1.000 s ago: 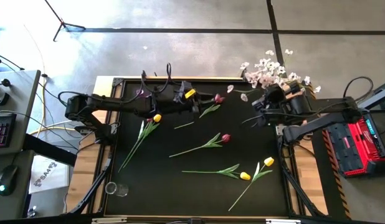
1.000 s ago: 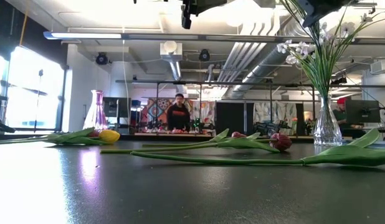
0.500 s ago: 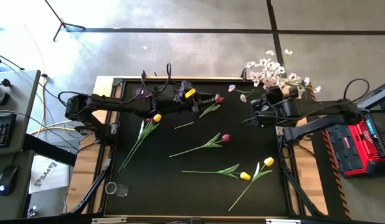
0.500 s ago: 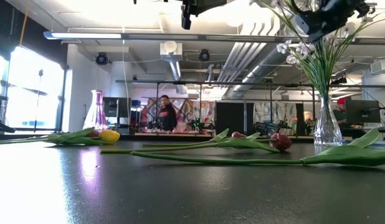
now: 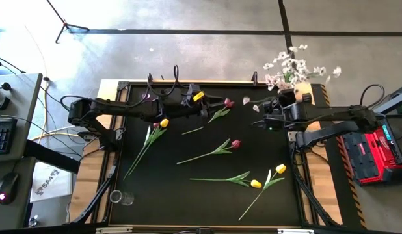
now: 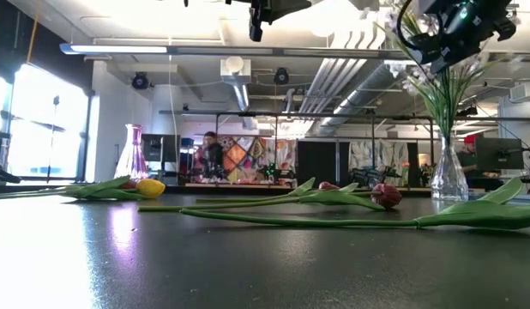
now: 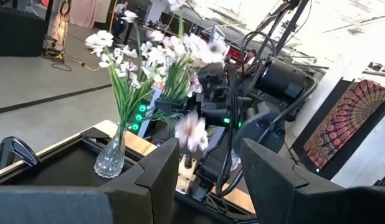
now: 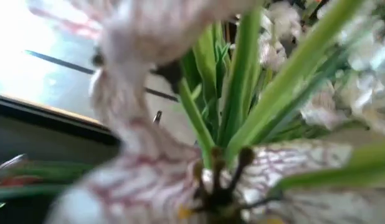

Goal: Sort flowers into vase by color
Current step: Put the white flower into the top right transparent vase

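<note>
High view | right gripper (image 5: 261, 121) beside white-blossom spray (image 5: 293, 65), stems upright in clear glass vase (image 6: 450, 176) | left gripper (image 5: 209, 108) jaws released, dark red tulip (image 5: 227, 103) just ahead

The near left part of the table (image 5: 155, 201) is open, with only a small clear glass (image 5: 126, 197) at its corner. Tulips (image 5: 217, 149) lie across the middle and near right. At the far right corner, white blossoms (image 5: 292, 65) in a vase (image 6: 449, 176) block the way.
</note>
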Controlling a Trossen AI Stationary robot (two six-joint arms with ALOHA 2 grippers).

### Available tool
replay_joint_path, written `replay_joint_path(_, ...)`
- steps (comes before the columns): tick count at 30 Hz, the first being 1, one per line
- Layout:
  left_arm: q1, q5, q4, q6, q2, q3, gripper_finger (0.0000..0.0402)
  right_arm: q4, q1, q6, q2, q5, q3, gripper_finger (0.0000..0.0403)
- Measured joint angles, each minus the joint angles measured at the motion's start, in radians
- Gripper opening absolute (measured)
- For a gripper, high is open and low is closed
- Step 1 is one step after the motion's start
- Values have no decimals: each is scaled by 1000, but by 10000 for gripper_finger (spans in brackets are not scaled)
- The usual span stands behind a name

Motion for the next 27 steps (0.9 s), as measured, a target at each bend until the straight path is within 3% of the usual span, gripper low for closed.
replay_joint_path(20, 2, -41, -4, 12, 0, 0, 158, -2, -95, -90, -89, -125, 77, 0)
replay_joint_path(27, 34, -134, -191, 98, 31, 1, 158, 29, -97, -90, -105, -195, 77, 0)
